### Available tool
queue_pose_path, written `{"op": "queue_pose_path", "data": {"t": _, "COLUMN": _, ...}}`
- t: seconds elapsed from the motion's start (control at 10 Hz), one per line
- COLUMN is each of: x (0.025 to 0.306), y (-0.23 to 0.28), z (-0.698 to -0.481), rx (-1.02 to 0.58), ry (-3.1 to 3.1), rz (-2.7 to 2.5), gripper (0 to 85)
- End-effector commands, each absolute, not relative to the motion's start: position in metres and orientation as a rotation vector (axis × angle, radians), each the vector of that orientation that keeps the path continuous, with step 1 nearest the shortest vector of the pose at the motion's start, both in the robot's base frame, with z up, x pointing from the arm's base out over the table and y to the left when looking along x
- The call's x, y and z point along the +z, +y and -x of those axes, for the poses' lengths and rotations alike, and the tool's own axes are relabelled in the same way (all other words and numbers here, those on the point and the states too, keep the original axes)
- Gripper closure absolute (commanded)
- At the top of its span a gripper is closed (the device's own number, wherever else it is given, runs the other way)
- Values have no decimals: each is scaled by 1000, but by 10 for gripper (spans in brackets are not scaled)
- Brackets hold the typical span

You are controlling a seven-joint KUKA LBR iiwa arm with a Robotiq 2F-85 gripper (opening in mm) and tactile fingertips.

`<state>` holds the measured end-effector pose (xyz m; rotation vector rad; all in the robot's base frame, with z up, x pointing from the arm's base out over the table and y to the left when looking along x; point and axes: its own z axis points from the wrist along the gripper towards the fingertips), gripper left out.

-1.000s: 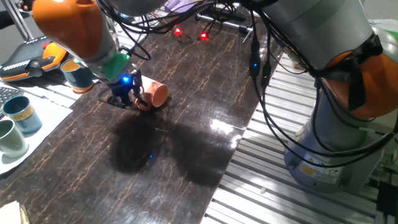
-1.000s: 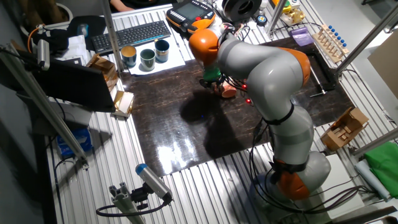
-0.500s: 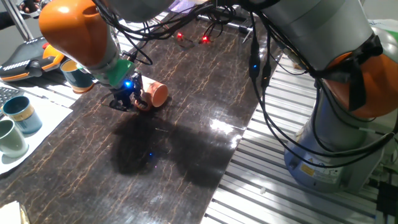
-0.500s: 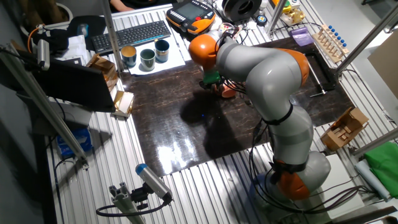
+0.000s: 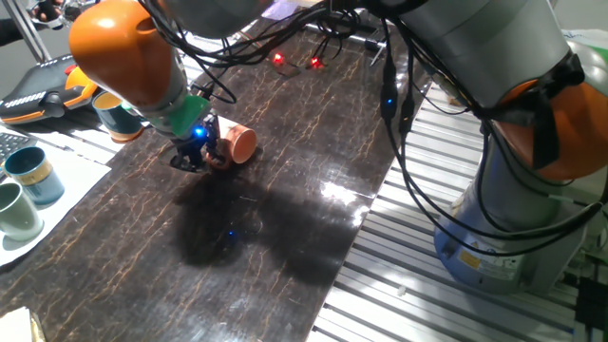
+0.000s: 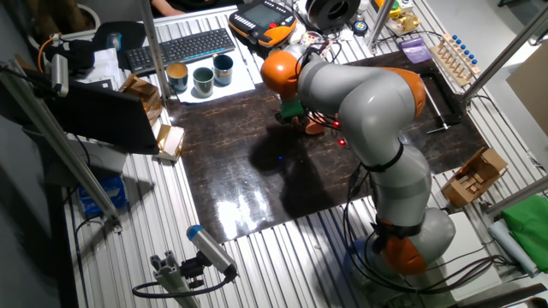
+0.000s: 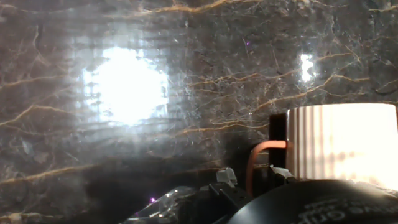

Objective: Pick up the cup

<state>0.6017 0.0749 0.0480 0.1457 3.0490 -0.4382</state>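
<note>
The cup (image 5: pixel 241 142) lies on its side on the dark marble tabletop (image 5: pixel 285 209), its open salmon mouth toward the camera and its loop handle (image 5: pixel 218 160) low on the left. My gripper (image 5: pixel 196 155) stands down at the table, right against the handle. In the hand view the cream ribbed body (image 7: pixel 342 146) fills the right side, and the orange handle (image 7: pixel 250 163) sits by my fingertips (image 7: pixel 280 173). I cannot tell whether the jaws press on it. In the other fixed view the arm covers most of the cup (image 6: pixel 314 126).
Teal mugs (image 5: pixel 27 174) (image 5: pixel 116 112) and a pale mug (image 5: pixel 13 211) stand at the left on white paper. An orange-black teach pendant (image 5: pixel 47 90) lies behind them. A keyboard (image 6: pixel 180 47) sits beyond the mugs. Aluminium slats (image 5: pixel 399 237) border the tabletop's right edge.
The arm's orange joint has shifted a little to the right and down. The gripper has moved slightly toward the handle. The cup has not moved.
</note>
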Motion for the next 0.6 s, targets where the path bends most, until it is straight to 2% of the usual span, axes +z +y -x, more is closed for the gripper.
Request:
{"op": "queue_pose_path", "data": {"t": 0.0, "x": 48, "y": 74, "z": -602, "rx": -439, "ry": 3048, "rz": -142, "gripper": 497}}
{"op": "queue_pose_path", "data": {"t": 0.5, "x": 45, "y": 65, "z": -602, "rx": -433, "ry": 3040, "rz": -111, "gripper": 493}}
